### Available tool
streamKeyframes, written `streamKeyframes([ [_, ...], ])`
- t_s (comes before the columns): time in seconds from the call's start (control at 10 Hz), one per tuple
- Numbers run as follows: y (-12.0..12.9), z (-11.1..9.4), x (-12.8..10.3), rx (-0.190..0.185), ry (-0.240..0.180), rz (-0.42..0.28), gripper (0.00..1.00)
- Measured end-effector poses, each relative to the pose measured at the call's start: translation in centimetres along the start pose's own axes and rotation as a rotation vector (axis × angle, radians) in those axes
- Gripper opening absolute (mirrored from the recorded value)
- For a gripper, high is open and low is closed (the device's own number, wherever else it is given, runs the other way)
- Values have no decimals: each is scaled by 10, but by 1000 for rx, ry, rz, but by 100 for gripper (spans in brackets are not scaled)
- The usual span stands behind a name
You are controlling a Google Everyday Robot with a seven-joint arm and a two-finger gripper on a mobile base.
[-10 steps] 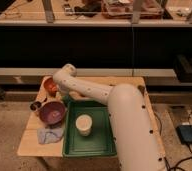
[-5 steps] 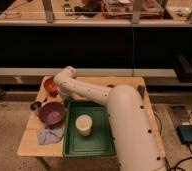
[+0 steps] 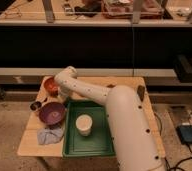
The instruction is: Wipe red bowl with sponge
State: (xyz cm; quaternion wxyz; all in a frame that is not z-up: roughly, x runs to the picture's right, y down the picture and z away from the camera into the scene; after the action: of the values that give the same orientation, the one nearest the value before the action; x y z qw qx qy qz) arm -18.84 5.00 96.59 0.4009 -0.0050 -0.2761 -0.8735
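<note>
1 wooden table was seen from above, set before a dark shelf unit. The red bowl was placed upright at the table's back left corner.

The white arm was stretched from the lower right across the table. It was bent at an elbow over the back edge and turned left toward the red bowl. The gripper was held just beside the red bowl, on its right, between that bowl and the back left corner of the green tray. Whether the bowl was touched could not be told. The gripper was partly open and closing, but it could not be told whether anything was held in it.

1 purple bowl was set in front of the red bowl, close against the tray's left wall. 1 small dark cup was placed just left of the purple bowl. 1 pale blue cloth was left crumpled near the front edge, just in front of the purple bowl. 1 white cup was stood upright inside the tray, in its left half.

1 dark object was seen at the table's right edge, too blurred to be named. 1 blue box was laid on the floor to the right of the table.
</note>
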Motion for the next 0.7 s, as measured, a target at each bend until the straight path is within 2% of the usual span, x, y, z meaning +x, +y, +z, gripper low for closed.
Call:
streamKeyframes([
  [0.1,6,-13,-1,19,8,30,10],
  [0.2,13,-24,-2,32,17,54,3],
  [0.4,35,-65,0,69,67,107,0],
  [0.6,53,-107,7,85,122,130,0],
  [0.7,64,-136,14,103,172,144,0],
])
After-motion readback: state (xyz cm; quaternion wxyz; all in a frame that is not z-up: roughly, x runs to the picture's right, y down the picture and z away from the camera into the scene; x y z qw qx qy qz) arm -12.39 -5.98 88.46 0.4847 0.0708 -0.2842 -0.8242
